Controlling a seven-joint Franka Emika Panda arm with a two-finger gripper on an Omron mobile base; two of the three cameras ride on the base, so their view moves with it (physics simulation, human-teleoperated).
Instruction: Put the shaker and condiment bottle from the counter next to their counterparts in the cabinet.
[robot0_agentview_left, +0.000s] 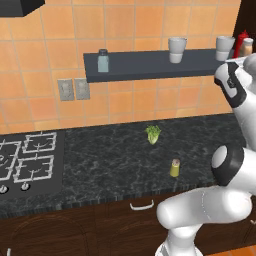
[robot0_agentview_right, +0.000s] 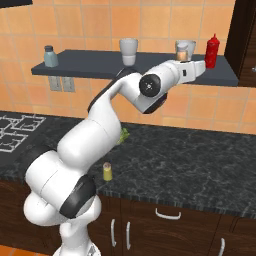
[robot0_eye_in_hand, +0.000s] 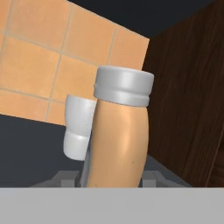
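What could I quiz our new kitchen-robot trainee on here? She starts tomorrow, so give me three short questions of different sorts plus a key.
1. True or false: the shaker already stands on the cabinet.
2. What is the gripper shut on? A) condiment bottle B) red bottle C) white cup
3. Fill in: the leafy green vegetable lies on the ____.

Key:
1. False; it stands on the counter.
2. A; held beside the red bottle at the cabinet's right end.
3. counter.
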